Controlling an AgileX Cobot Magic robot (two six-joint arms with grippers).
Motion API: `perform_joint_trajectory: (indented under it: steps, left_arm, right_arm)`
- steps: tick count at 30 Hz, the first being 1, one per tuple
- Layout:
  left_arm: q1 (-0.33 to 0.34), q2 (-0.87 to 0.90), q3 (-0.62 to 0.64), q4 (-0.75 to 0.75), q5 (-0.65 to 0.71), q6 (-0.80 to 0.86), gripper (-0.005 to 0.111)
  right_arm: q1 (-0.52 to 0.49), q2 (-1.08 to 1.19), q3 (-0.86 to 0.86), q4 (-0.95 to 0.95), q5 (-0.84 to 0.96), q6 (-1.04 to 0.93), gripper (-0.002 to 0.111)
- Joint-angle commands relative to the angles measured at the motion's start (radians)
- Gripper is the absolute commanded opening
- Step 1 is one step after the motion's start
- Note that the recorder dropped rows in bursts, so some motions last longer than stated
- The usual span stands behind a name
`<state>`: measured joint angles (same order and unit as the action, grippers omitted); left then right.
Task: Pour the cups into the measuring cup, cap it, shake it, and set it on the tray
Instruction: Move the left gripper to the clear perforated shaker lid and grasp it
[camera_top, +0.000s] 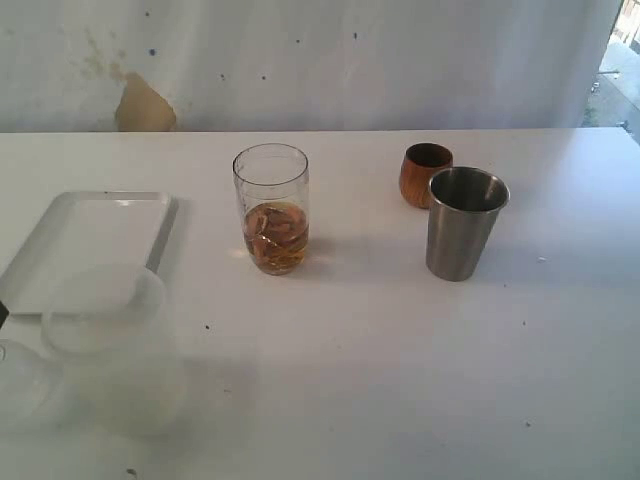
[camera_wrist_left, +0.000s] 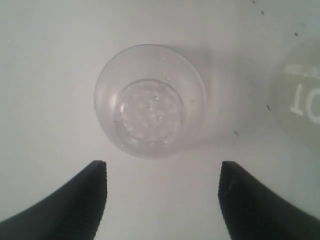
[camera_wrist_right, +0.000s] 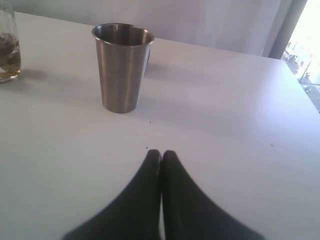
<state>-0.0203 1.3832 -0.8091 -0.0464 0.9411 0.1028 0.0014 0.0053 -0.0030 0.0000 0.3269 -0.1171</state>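
A drinking glass (camera_top: 271, 208) stands upright mid-table with brownish contents in its lower part; it also shows at the edge of the right wrist view (camera_wrist_right: 7, 47). The brown wooden cup (camera_top: 426, 173) sits just behind the steel tumbler (camera_top: 465, 222) on the right. The white tray (camera_top: 90, 240) lies at the left. My right gripper (camera_wrist_right: 161, 153) is shut on nothing, well above the table, a short way from the steel tumbler (camera_wrist_right: 122, 67). My left gripper (camera_wrist_left: 162, 172) is open, looking straight down beside a frosted container (camera_wrist_left: 150, 100). Only a tip of my left gripper shows in the exterior view.
The wide frosted container (camera_top: 105, 320) stands at the tray's near edge. A second translucent piece (camera_top: 20, 385) lies beside it at the front left; a translucent piece with printed white marks (camera_wrist_left: 300, 95) shows in the left wrist view. A wall runs along the table's far edge.
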Motion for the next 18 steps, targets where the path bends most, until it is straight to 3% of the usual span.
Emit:
perform_joint_trajectory:
  steps: [1, 18]
  left_arm:
    - [-0.002, 0.004, 0.007, 0.058, -0.036, -0.052, 0.062]
    - [-0.002, 0.092, 0.009, 0.000, -0.103, -0.061, 0.062]
  right_arm:
    - [-0.005, -0.005, 0.003, 0.000, -0.007, 0.001, 0.000]
    - [-0.005, -0.005, 0.003, 0.000, -0.007, 0.001, 0.000]
